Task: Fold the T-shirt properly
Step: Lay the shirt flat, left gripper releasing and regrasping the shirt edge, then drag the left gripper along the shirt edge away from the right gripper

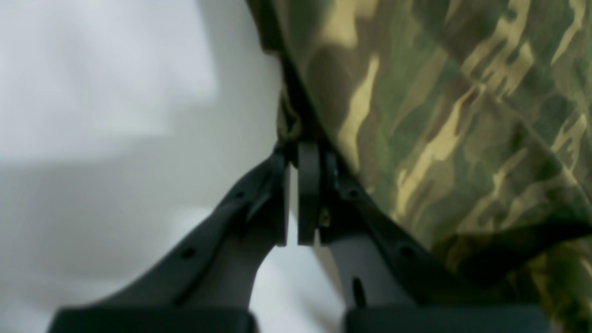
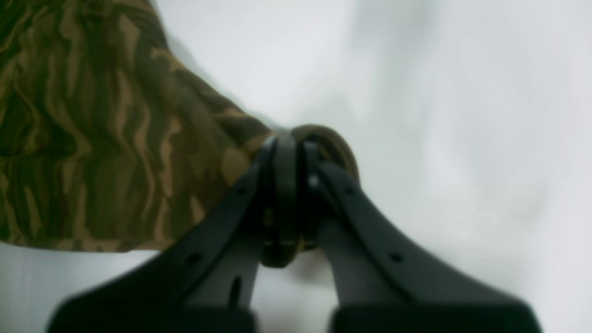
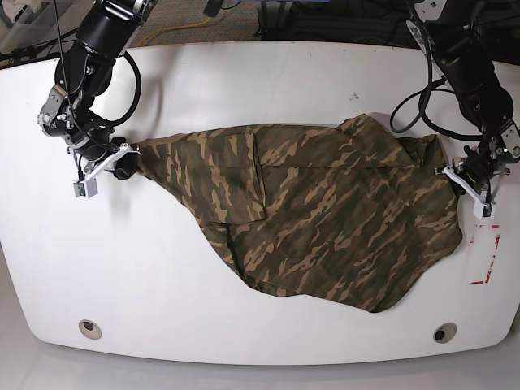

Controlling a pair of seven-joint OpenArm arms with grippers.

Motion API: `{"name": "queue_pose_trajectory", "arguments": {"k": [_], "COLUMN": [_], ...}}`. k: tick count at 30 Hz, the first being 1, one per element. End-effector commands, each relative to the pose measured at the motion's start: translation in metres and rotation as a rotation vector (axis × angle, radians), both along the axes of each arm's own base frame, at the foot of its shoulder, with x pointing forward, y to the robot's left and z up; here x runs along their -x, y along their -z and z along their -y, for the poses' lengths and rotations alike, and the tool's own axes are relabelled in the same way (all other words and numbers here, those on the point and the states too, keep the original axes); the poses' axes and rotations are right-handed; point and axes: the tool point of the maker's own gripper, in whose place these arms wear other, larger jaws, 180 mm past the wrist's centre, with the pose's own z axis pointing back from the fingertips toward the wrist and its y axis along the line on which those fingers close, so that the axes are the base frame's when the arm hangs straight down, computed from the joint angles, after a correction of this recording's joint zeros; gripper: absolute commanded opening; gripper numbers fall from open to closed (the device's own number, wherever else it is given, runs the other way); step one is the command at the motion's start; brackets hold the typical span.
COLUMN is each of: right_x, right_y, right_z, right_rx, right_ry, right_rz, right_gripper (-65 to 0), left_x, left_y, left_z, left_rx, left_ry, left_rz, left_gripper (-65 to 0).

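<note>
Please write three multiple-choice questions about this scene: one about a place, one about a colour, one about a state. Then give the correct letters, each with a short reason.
1. Where is the T-shirt?
A. spread on the white table
B. hanging off the table edge
C. inside a box

2. What print does the T-shirt have?
A. blue stripes
B. green, brown and tan camouflage
C. plain red

3. What is the left claw doing?
A. open above the cloth
B. shut on an edge of the T-shirt
C. resting on bare table far from the cloth

Answers:
1 A, the base view shows it lying across the tabletop between the two arms.
2 B, all three views show camouflage patches.
3 B, the left wrist view shows its fingers pressed together at the cloth edge; the right claw likewise pinches the opposite end.
</note>
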Motion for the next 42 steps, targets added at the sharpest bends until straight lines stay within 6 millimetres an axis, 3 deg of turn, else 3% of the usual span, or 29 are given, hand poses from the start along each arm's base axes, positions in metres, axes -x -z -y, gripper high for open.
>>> {"name": "queue_pose_trajectory", "arguments": {"k": [1, 2, 7, 11, 19, 26, 28, 31, 35, 37, 42], "right_x": [-0.013, -0.013, -0.013, -0.013, -0.013, -0.012, -0.012, -0.012, -0.012, -0.012, -0.012], "right_y": [-0.019, -0.019, -0.019, -0.018, -0.018, -0.018, -0.018, -0.018, -0.017, -0.017, -0.017], "right_z": [0.007, 0.007, 0.007, 0.006, 0.005, 0.005, 0.005, 0.004, 0.004, 0.004, 0.004], "right_rx": [0.016, 0.016, 0.016, 0.012, 0.013, 0.011, 0.011, 0.010, 0.008, 0.008, 0.008], "right_ry": [0.003, 0.003, 0.003, 0.003, 0.002, 0.002, 0.002, 0.002, 0.001, 0.001, 0.001], "right_rz": [0.066, 0.066, 0.066, 0.066, 0.066, 0.065, 0.065, 0.065, 0.063, 0.063, 0.063], "right_gripper": [-65.0, -65.0, -65.0, -65.0, -65.0, -65.0, -65.0, -65.0, -65.0, -65.0, -65.0], "left_x": [0.001, 0.007, 0.030, 0.057, 0.098, 0.106, 0.106, 0.104, 0.103, 0.104, 0.104], "left_y": [-0.027, -0.035, -0.051, -0.067, -0.070, -0.074, -0.073, -0.072, -0.072, -0.072, -0.070], "left_z": [-0.014, -0.023, -0.031, -0.057, -0.097, -0.107, -0.107, -0.103, -0.102, -0.103, -0.104], "left_rx": [-0.074, -0.120, -0.231, -0.314, -0.389, -0.409, -0.409, -0.407, -0.404, -0.405, -0.395], "left_ry": [0.010, 0.013, 0.060, 0.029, -0.020, -0.039, -0.036, -0.023, -0.020, -0.023, -0.030], "left_rz": [0.039, 0.030, 0.001, -0.015, -0.095, -0.105, -0.108, -0.111, -0.108, -0.107, -0.110], "left_gripper": [-64.6, -64.6, -64.6, -64.6, -64.4, -63.6, -59.6, -38.7, -16.0, -11.9, -11.9]}}
